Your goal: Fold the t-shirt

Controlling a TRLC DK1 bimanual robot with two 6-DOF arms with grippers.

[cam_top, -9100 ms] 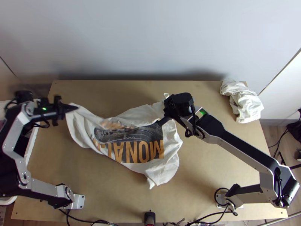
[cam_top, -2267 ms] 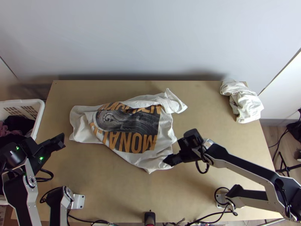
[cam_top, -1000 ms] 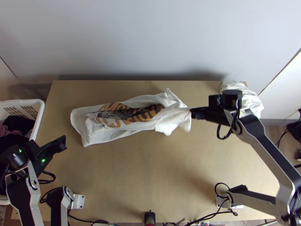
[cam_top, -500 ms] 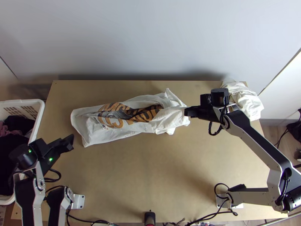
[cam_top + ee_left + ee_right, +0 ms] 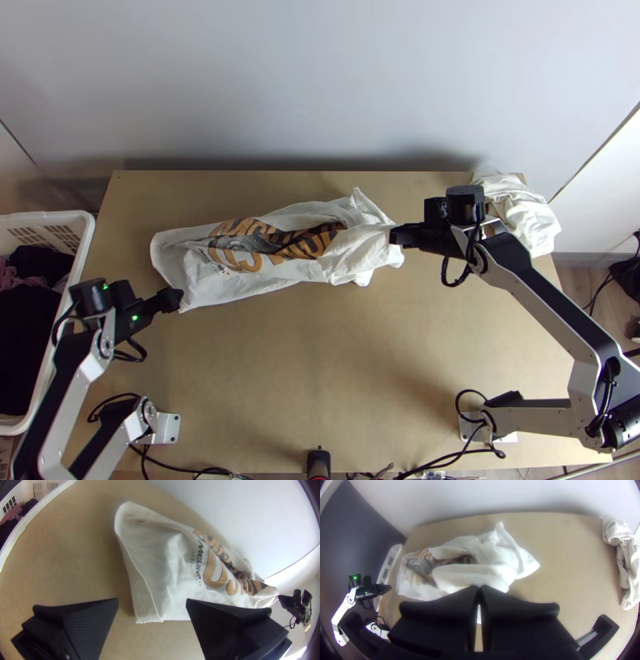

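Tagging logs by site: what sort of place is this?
Likely a robotics lab or test room set up for laundry work: left arm and right arm mounted at a table, a T-shirt on it, a laundry basket alongside.

You have two arms, one left arm [image 5: 66,376] and one right arm [image 5: 552,316], and two end effectors, one left end effector [image 5: 174,299] and one right end effector [image 5: 394,235]. You've got one counter [image 5: 344,384], one printed t-shirt [image 5: 200,280], one bunched pale cloth [image 5: 524,214] and one white basket [image 5: 83,219] (its heaped clothes [image 5: 28,332], dark and pink, overlap too much for you to count).
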